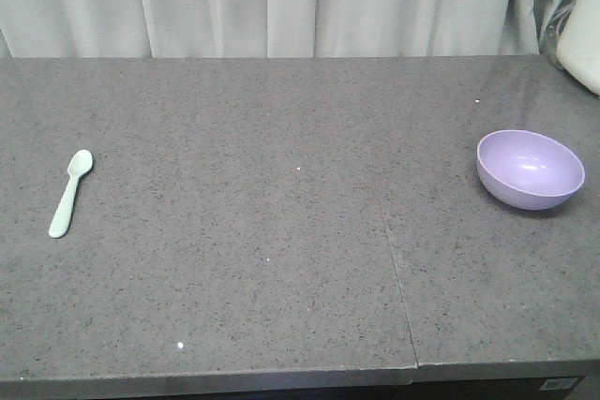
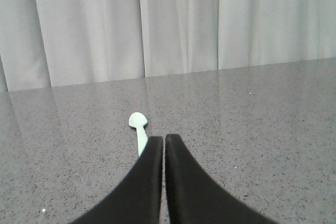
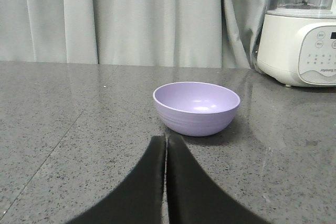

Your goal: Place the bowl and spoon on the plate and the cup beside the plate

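Now, purple bowl (image 1: 530, 169) upright at right edge of front view, mint spoon (image 1: 70, 192) flat at far left, both on grey table (image 1: 281, 278), left pincer (image 2: 164, 138) closed w/ nothing held, right pincer (image 3: 166, 139) likewise, white appliance (image 3: 302, 45) upper right.

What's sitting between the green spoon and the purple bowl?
Nothing. The front view shows only bare grey countertop, crossed by a thin seam, between the spoon and the bowl.
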Tool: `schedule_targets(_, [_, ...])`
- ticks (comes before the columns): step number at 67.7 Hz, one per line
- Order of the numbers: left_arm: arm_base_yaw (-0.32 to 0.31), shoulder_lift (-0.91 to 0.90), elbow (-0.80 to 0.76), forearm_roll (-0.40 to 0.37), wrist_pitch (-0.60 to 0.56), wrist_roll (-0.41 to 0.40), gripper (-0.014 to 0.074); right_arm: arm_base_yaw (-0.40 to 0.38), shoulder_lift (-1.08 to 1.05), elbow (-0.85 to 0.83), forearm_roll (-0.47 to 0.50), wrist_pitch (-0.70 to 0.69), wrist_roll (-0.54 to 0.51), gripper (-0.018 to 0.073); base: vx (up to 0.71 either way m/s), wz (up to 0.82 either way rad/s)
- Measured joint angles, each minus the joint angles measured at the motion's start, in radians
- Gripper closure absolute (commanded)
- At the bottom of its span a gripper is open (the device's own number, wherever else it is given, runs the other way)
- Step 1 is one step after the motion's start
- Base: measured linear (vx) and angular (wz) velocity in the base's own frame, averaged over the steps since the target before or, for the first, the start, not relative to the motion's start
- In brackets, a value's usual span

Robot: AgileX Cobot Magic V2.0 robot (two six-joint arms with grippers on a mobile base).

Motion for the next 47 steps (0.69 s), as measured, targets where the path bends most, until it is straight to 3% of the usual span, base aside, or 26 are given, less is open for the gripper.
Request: schedule_targets(47, [0.0, 0.0, 0.0, 0.0, 0.0, 0.0, 0.0603, 0.0, 0.0, 0.0, 0.0, 0.0, 0.0, 0.0564, 0.01, 0.0])
